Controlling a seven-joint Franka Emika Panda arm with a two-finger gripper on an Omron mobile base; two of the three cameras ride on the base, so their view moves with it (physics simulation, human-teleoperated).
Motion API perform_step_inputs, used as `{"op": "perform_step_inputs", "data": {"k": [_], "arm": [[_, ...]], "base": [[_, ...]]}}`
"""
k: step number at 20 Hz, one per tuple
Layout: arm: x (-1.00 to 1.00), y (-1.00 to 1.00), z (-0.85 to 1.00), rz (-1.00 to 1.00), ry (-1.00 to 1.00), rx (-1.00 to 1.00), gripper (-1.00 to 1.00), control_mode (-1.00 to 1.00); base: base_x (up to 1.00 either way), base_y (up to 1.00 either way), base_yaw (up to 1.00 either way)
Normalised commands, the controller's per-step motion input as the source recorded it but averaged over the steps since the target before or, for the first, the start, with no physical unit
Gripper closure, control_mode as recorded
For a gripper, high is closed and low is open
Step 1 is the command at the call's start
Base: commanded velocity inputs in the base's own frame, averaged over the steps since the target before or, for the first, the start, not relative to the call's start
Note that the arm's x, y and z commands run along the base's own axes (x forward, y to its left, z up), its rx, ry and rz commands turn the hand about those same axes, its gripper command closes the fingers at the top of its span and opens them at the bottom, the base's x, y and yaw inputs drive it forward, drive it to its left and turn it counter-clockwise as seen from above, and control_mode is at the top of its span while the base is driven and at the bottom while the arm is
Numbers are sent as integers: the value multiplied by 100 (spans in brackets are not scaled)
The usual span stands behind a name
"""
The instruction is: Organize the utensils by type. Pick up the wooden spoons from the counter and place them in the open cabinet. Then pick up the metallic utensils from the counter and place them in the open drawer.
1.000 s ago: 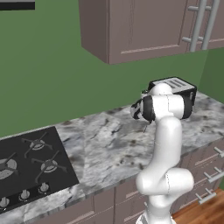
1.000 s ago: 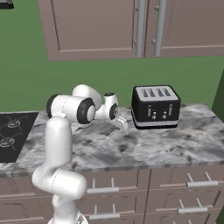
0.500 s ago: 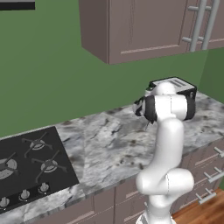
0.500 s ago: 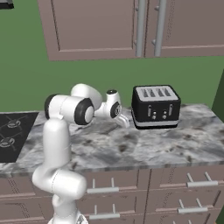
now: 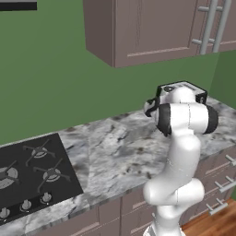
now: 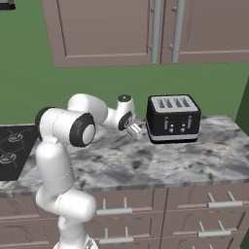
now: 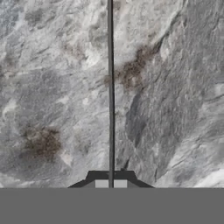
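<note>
The bench (image 5: 115, 152) runs long and marbled under shut wall cupboards (image 6: 107, 29), with a black stove (image 5: 32, 175) at its left end and a black toaster (image 6: 173, 118) at the right. The hand (image 6: 133, 129) hangs low over bare stone just left of the toaster, fingers pressed together. A thin dark line (image 7: 110, 87) runs straight out from between the fingertips (a utensil seen edge-on or a mark in the stone, I cannot tell). Where the wooden spoons lie I cannot tell either. They should be light, stiff and thin, lying flat; best pinched across the handle near its middle, where they won't tip.
</note>
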Motion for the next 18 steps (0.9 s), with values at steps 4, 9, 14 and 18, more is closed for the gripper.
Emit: {"op": "perform_step_inputs", "data": {"k": [4, 9, 14, 18], "arm": [[-67, 22, 69, 3, 0, 0, 100, -100], [-85, 33, 60, 3, 1, 0, 100, -100], [-100, 24, 7, 0, 8, -3, 100, -100], [-99, 43, 29, 0, 0, -2, 100, -100]], "base": [[0, 0, 0], [0, 0, 0], [0, 0, 0], [0, 0, 0]]}}
